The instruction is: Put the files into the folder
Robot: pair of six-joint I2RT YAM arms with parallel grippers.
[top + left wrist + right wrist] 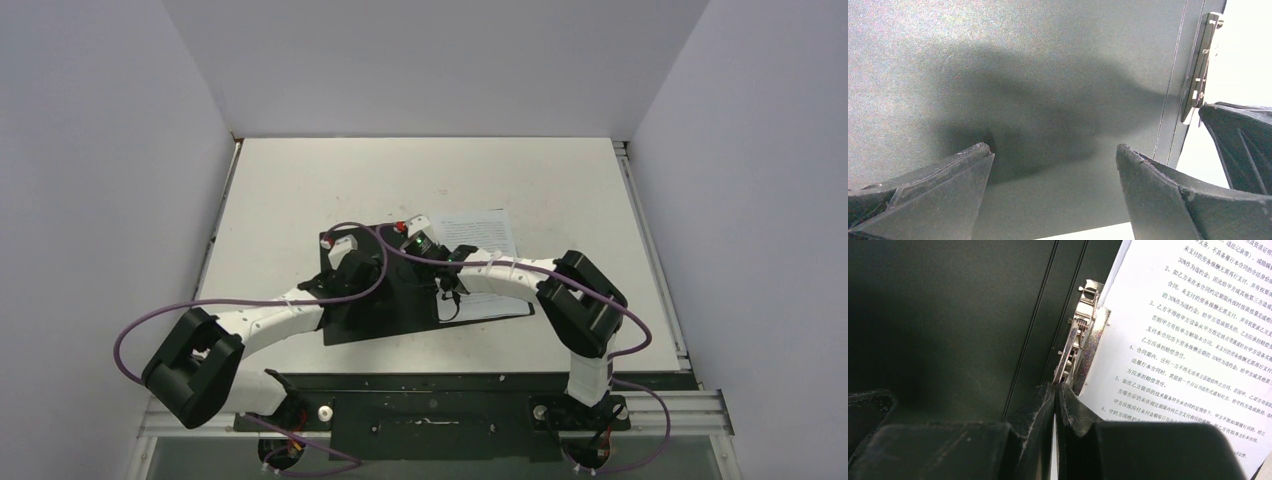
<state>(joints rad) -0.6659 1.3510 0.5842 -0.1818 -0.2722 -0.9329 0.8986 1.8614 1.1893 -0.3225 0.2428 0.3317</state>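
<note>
Files (1193,340): likely light, limp, slippery; pinch a free edge. Your left jaws stand open over folder (1023,75); right jaws closed at clip (1079,340).

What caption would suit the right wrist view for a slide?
Shut right gripper at the metal clip of the open black folder, printed files beside it.

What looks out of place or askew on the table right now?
Only the folder: it lies open, turned at an angle to the table edges. The files lie flat on its right half beside the spine clip, with no crease or tear that I can see. Nothing spilled.
</note>
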